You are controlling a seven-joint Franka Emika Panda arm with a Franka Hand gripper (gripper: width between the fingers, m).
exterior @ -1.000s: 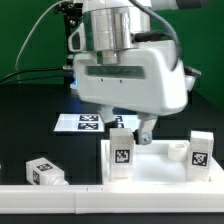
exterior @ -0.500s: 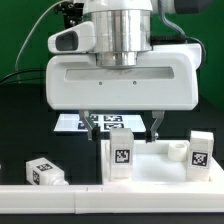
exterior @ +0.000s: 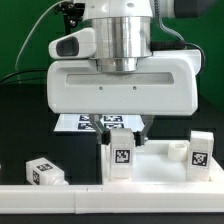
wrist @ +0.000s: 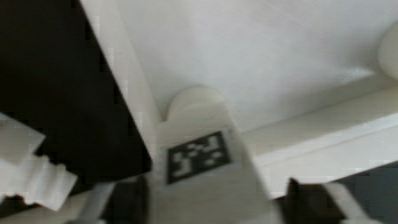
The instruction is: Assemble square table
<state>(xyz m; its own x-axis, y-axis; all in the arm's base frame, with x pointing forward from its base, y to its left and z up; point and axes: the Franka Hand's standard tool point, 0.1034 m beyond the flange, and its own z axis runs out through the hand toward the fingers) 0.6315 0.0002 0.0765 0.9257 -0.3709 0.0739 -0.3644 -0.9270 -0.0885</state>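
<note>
The gripper [exterior: 119,128] hangs low over the white slab [exterior: 160,172] of the square table, and its wide white body fills the middle of the exterior view. The jaws are open. The 2 fingers [wrist: 125,205] stand on either side of the top of the middle leg [exterior: 121,158]. In the wrist view some gap shows between this leg and the fingers, so they hold nothing.

The middle leg stands upright at the slab's corner on the exterior view's left, with its black-and-white tag facing the camera. I cannot tell if its foot sits in a corner hole. The slab lies flat on the black table [exterior: 25,130].

A second leg [exterior: 201,152] stands upright at the slab's edge on the exterior view's right. A third leg [exterior: 44,172] lies on the table, well apart from the slab on the exterior view's left and near the long white rail [exterior: 60,200] in front. The marker board [exterior: 72,122] lies behind the gripper.
</note>
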